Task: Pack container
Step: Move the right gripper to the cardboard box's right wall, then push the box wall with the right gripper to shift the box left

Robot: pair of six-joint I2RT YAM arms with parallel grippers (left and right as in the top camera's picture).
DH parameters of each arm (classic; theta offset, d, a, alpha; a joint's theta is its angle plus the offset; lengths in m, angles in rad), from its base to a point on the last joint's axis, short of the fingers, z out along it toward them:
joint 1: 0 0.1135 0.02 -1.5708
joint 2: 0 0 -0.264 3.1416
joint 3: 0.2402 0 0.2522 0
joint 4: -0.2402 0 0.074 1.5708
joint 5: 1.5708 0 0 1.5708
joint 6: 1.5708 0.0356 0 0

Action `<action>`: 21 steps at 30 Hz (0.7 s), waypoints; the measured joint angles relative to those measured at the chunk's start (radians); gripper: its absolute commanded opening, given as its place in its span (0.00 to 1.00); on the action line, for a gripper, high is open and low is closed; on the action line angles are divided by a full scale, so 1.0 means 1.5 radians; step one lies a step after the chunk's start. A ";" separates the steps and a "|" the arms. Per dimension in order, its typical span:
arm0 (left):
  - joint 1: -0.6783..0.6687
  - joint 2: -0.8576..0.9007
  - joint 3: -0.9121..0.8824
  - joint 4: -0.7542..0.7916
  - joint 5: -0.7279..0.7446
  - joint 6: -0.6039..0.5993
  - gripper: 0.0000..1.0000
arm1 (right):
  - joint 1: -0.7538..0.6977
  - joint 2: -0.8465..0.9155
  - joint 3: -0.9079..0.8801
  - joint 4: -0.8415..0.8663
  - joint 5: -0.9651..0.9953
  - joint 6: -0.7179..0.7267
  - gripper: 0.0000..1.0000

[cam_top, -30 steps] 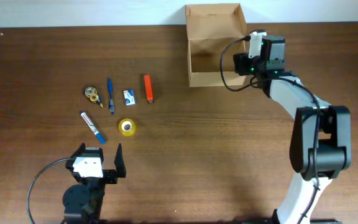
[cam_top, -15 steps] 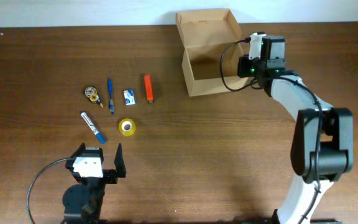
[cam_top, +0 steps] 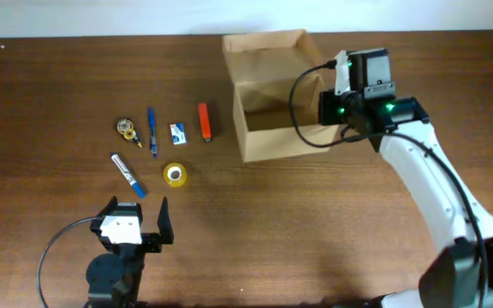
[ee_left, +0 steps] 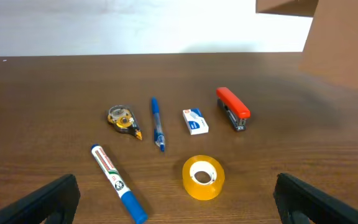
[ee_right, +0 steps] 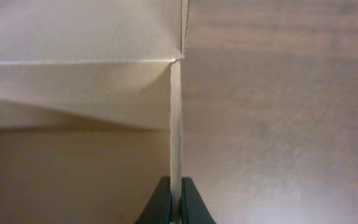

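"Container (cam_top: 276, 144), where do you have it?"

"I see it on the far side of the surface (cam_top: 315, 222), right of centre and turned a little off square. Its lid is open and leans back toward the far edge. The stapler (ee_left: 233, 108) lies near it on the left, apart from it."

"And the right fingers (ee_right: 165, 204)?"

"Clamped on its right wall. My wrist view shows the thin cardboard edge pinched between both of them, with the inside of the container on one side and bare wood on the other."

"Left fingers (ee_left: 45, 202)?"

"Spread wide with nothing between them, held well above the near part of the surface. Ahead of them I see a yellow tape roll (ee_left: 203, 177) and a blue-capped marker (ee_left: 118, 183). Behind those lie a correction roller (ee_left: 123, 119), a blue pen (ee_left: 157, 123) and a small staple box (ee_left: 195, 121), in a row with the stapler, none of them touching."
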 measured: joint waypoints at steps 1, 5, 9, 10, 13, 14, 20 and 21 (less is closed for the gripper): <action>0.000 0.000 0.000 0.000 0.000 0.000 1.00 | 0.009 -0.007 0.000 -0.020 0.003 0.015 0.04; 0.000 0.000 0.000 0.000 0.000 0.000 1.00 | 0.045 -0.013 0.000 -0.070 0.027 0.069 0.04; 0.000 0.000 0.000 0.000 0.000 0.000 1.00 | 0.100 -0.013 -0.001 -0.094 0.097 0.126 0.04; 0.000 0.000 0.000 0.000 0.000 0.000 1.00 | 0.119 -0.013 -0.002 -0.093 0.120 0.140 0.04; 0.000 0.000 0.000 0.000 0.000 0.000 1.00 | 0.171 -0.013 -0.013 -0.080 0.181 0.185 0.04; 0.000 0.000 0.000 0.000 0.000 0.000 1.00 | 0.182 -0.013 -0.020 -0.072 0.193 0.197 0.04; 0.000 0.000 0.000 0.000 0.000 0.000 0.99 | 0.204 -0.013 -0.085 -0.012 0.241 0.242 0.04; 0.000 0.000 0.000 0.000 0.000 0.000 1.00 | 0.203 -0.013 -0.097 -0.003 0.249 0.245 0.04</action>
